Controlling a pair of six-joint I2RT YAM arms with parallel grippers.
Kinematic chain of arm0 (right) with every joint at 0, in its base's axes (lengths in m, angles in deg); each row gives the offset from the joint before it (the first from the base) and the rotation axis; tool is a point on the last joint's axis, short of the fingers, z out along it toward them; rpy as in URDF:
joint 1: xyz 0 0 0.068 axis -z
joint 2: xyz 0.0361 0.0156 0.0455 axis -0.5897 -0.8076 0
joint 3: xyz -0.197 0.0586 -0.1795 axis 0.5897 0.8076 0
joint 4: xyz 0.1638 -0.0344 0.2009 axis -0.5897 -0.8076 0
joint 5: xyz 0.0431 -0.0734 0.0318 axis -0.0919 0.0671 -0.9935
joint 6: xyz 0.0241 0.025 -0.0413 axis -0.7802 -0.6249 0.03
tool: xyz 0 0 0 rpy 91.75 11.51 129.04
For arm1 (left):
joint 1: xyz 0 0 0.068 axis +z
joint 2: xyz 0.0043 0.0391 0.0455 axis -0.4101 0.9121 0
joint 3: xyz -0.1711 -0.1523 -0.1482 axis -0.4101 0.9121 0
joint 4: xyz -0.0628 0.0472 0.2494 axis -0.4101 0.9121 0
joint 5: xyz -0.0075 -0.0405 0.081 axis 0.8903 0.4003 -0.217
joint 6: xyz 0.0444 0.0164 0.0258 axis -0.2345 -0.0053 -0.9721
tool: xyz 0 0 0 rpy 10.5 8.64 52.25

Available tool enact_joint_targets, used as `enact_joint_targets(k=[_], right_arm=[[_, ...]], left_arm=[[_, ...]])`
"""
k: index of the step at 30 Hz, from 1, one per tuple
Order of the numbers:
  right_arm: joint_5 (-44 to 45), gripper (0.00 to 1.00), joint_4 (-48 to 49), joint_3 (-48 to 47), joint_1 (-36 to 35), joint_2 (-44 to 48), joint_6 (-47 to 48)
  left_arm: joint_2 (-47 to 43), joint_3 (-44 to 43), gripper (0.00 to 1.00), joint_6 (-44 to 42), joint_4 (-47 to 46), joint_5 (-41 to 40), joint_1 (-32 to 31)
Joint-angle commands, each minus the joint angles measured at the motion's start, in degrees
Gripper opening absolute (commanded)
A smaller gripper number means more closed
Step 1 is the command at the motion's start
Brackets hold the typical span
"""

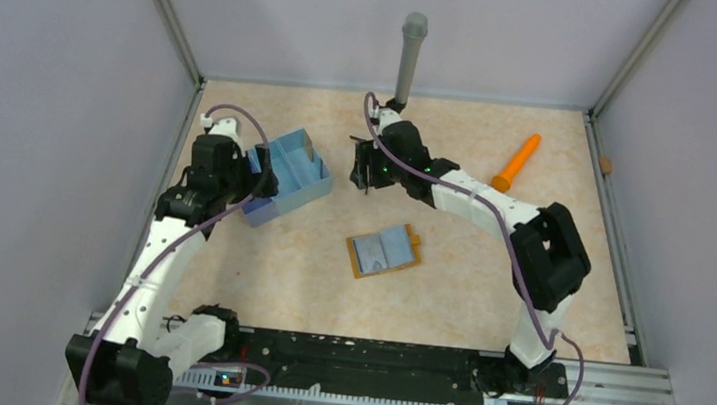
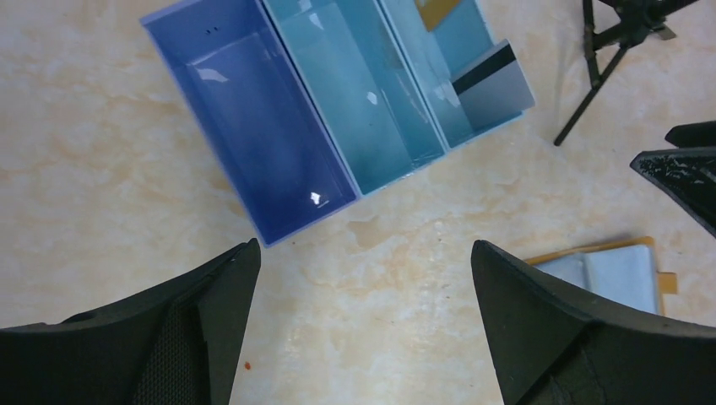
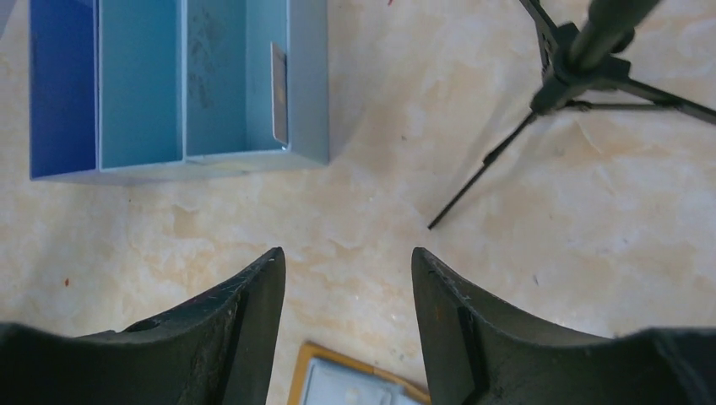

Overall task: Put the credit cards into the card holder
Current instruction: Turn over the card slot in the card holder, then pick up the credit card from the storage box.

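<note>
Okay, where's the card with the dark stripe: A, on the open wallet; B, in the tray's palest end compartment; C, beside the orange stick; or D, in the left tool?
B: the striped card leans in the palest end compartment of the blue divided tray.

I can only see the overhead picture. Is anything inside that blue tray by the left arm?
Observer: Yes. A grey card with a dark stripe leans in the palest end compartment of the tray.
Operator: Is the left pincer holding anything?
Observer: No. The left pincer is wide open, with only bare table between its fingers.
Operator: And the right one?
Observer: The right pincer is open too, with nothing between its fingers.
</note>
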Motion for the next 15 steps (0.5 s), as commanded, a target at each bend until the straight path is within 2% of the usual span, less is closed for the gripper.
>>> enact_joint_targets(k=[1,9,11,15], right_arm=[[-3.39,0.55,2.24,-9.40,0.17,-5.92,2.03],[-3.54,0.50,-1.96,-23.25,-1.17,-17.29,3.07],[-2.80,0.46,-3.42,-26.02,-1.55,-19.43,3.35],[-2.66,0.45,-4.57,-29.07,-2.30,-21.77,3.65]], left_arm=[[-1.87,1.78,0.99,-4.26,-1.26,-7.00,0.40],[-0.92,1.96,0.99,-4.19,-0.47,-7.81,0.75],[-0.90,1.96,0.99,-4.19,-0.47,-7.31,0.85],[-0.89,2.02,0.99,-4.10,-0.47,-7.11,1.03]])
